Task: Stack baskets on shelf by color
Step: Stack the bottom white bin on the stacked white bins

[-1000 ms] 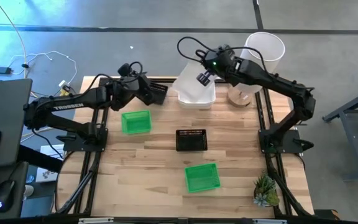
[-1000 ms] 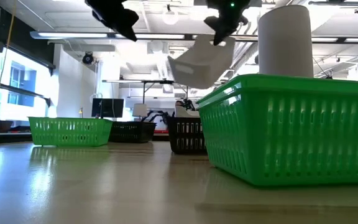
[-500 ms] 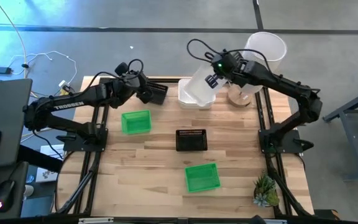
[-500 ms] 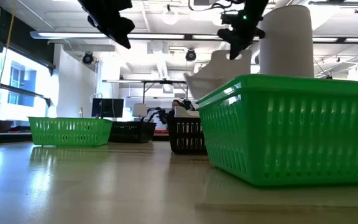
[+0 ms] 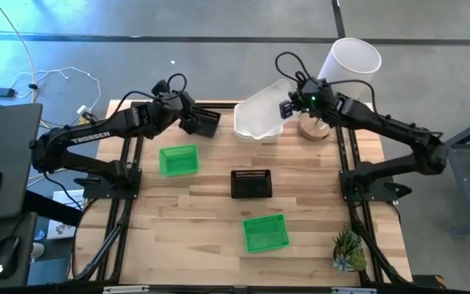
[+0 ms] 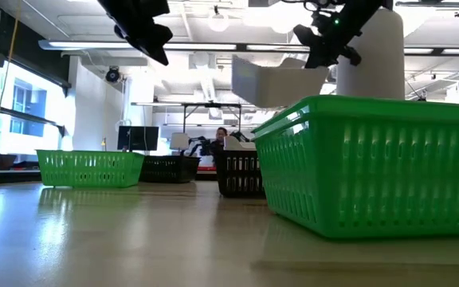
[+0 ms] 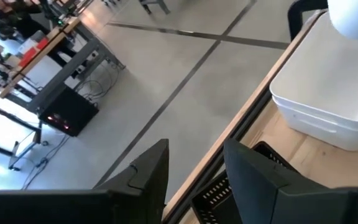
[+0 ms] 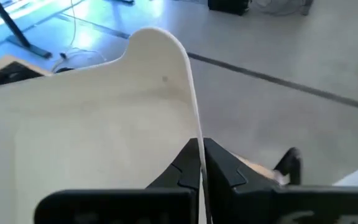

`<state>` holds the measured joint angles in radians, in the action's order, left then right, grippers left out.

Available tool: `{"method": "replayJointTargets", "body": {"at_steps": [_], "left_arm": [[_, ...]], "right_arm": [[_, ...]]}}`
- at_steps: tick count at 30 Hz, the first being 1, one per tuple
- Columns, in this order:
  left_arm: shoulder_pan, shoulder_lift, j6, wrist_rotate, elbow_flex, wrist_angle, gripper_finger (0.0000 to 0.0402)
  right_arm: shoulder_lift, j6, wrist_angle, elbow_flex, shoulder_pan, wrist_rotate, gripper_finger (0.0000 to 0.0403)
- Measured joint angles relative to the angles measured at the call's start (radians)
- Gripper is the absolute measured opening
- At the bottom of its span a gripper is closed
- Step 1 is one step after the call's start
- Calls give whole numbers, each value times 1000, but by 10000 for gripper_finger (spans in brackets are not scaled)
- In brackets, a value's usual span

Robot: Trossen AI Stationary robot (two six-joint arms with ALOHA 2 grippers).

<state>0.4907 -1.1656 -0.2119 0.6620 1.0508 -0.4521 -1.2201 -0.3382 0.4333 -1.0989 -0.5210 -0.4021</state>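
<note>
My right gripper (image 5: 288,107) is shut on a white basket (image 5: 261,100) and holds it in the air over another white basket (image 5: 256,131) that rests on its bottom at the table's far edge. In the low view the held basket (image 6: 273,81) hangs level below the right gripper (image 6: 325,49). My left gripper (image 5: 188,117) hovers open over a black basket (image 5: 206,122) at the far left. One more black basket (image 5: 251,184) sits mid-table. Two green baskets (image 5: 178,159) (image 5: 265,233) stand on the table. My right gripper pinches the white basket's side wall at its rim (image 8: 193,134), one finger (image 8: 180,168) inside the basket and one (image 8: 224,168) outside. It comes from the table's right side. The basket is lifted clear and sits about level.
A tall white cylinder (image 5: 345,69) stands at the far right corner, close behind my right arm. A small plant (image 5: 349,250) sits at the near right corner. Bare wood (image 5: 178,212) lies between the green baskets. People and desks show in the room beyond.
My right gripper has moved toward the table's right edge with the white basket. The basket was tipped steeply and now hangs level over the other white basket. My left arm has stayed almost still.
</note>
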Motion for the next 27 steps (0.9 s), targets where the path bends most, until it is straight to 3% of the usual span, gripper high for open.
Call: {"method": "replayJointTargets", "body": {"at_steps": [13,27], "left_arm": [[14,0,3,-31,0,1,140],[14,0,0,-34,0,1,140]], "right_arm": [[-17,-150,-36,11,87,-80,0],[-123,-430,-27,11,228,-256,0]]}}
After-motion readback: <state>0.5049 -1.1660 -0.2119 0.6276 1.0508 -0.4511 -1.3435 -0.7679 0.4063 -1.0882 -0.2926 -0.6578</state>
